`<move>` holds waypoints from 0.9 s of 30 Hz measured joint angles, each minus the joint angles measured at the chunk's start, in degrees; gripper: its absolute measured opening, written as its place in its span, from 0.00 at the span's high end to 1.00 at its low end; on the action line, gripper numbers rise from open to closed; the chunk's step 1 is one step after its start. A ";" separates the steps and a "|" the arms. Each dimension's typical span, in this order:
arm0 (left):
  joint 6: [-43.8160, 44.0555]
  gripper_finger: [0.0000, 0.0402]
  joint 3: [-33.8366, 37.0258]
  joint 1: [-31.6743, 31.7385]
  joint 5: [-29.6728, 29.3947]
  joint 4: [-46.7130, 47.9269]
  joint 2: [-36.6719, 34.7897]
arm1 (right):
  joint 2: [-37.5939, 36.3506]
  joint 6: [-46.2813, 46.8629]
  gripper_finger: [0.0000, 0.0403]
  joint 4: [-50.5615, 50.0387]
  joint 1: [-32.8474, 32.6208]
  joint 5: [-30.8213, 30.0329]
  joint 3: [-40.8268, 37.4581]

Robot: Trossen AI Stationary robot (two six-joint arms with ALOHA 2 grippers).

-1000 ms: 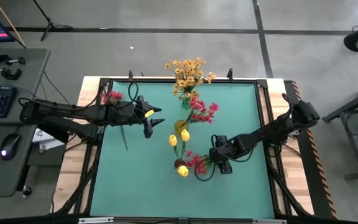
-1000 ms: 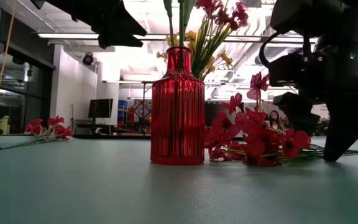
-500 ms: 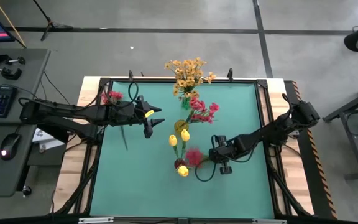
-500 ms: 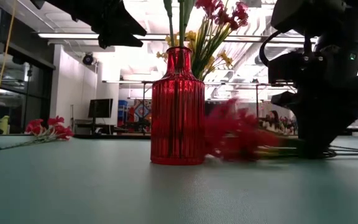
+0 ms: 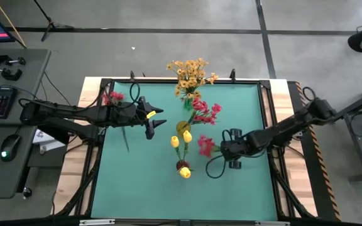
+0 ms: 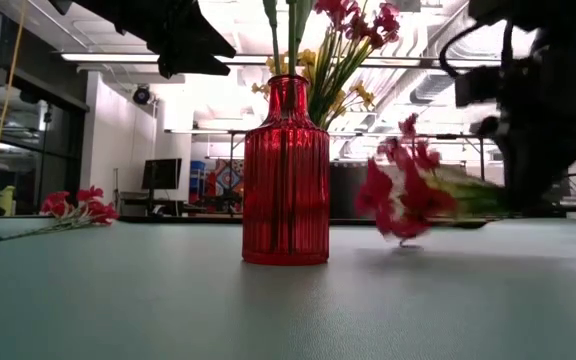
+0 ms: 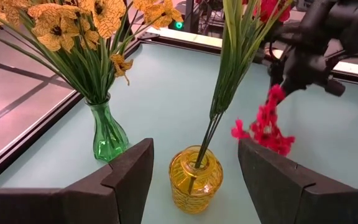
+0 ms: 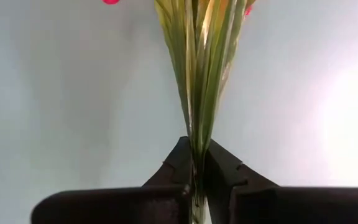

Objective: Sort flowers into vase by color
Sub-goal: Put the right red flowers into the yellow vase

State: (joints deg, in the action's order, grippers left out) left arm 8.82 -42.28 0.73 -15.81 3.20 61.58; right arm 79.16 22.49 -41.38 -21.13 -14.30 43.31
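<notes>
My right gripper (image 5: 226,150) is shut on a pink-red flower (image 5: 205,146), which hangs off the table right of the red vase (image 6: 286,175). The red vase (image 5: 182,166) holds yellow buds (image 5: 180,140). Farther back, a yellow vase (image 7: 194,179) holds pink-red flowers (image 5: 203,110), and a green vase (image 7: 109,132) holds orange-yellow sprays (image 5: 191,73). My left gripper (image 5: 153,122) hovers open and empty, left of the vases. Another pink-red flower (image 5: 114,97) lies flat on the mat at the far left. My right gripper pinches the flower's green stalk bundle (image 8: 197,163) between its two fingers, just below where the leaves fan out. The fingers come from the table's right side, in line with the stalk. The blossom end (image 6: 406,190) points toward the red vase, lifted clear of the mat.
The green mat (image 5: 143,182) is bordered by a black frame (image 5: 272,119). The right arm's thin cable curls behind the gripper (image 5: 213,171). A desk with keyboard and mouse (image 5: 8,147) stands left of the table.
My right gripper has shut on the pink-red flower's stalk and risen, drifting toward the table's far right. The flower, which lay on the mat beside the red vase, is now lifted clear and swung away from the vase.
</notes>
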 joint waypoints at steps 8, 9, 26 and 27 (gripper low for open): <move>0.07 0.44 0.00 0.00 0.00 -0.03 0.00 | -3.39 -2.66 1.00 12.03 -1.85 -12.30 -0.63; 0.07 0.44 0.00 0.00 0.00 -0.07 0.00 | -3.38 -4.17 1.00 15.13 -1.83 -13.09 -0.96; 0.07 0.44 0.00 0.00 0.00 -0.07 0.00 | -3.37 -29.53 1.00 56.48 5.91 -14.41 -1.60; 0.07 0.44 0.00 0.00 0.00 -0.07 0.00 | -3.37 -30.65 1.00 58.76 6.35 -12.55 -1.60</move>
State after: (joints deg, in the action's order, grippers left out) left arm 8.88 -42.28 0.73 -15.81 3.14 61.58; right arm 75.79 -8.17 17.38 -14.78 -26.85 41.71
